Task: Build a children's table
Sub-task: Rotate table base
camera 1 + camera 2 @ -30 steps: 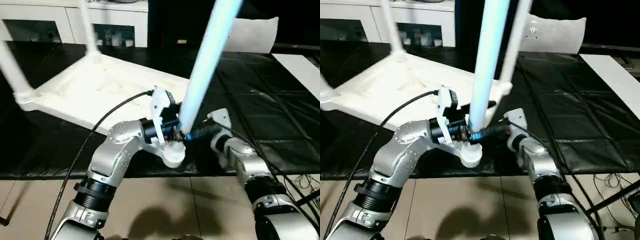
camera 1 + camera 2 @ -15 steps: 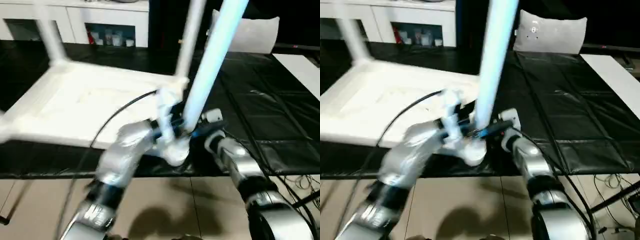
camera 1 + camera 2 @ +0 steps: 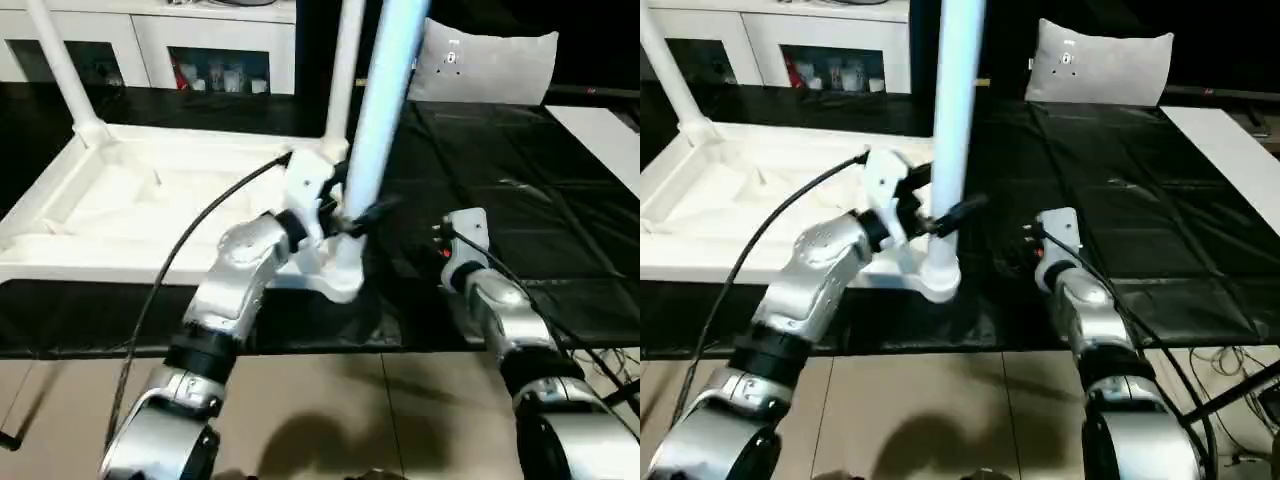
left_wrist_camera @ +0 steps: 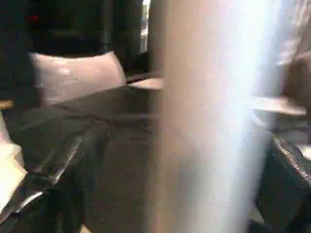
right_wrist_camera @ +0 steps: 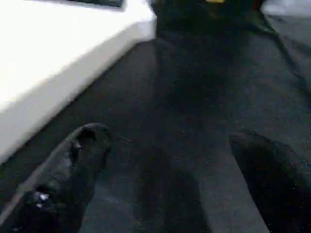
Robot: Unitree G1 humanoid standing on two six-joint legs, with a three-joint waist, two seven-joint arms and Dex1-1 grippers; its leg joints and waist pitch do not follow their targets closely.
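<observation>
A grey pillow (image 3: 487,66) rests on the black-covered bench (image 3: 560,230) (white cabinet (image 3: 150,40) behind).

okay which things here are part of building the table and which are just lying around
For the job:
- tabletop, lying upside down
- near leg, standing in the near corner socket, left gripper around it
- two far legs

Lying about:
- pillow
- cabinet
- black cover

Indoor room, domestic in look, arranged as a robot test space. Long table (image 3: 560,200) covered in black creased sheeting. Low white cabinet with glass doors (image 3: 215,45) along back wall, small items on its shelves. Pale grey cushion (image 3: 490,65) behind table. Tan tiled floor (image 3: 400,410); loose cables (image 3: 605,365) trailing at right.
</observation>
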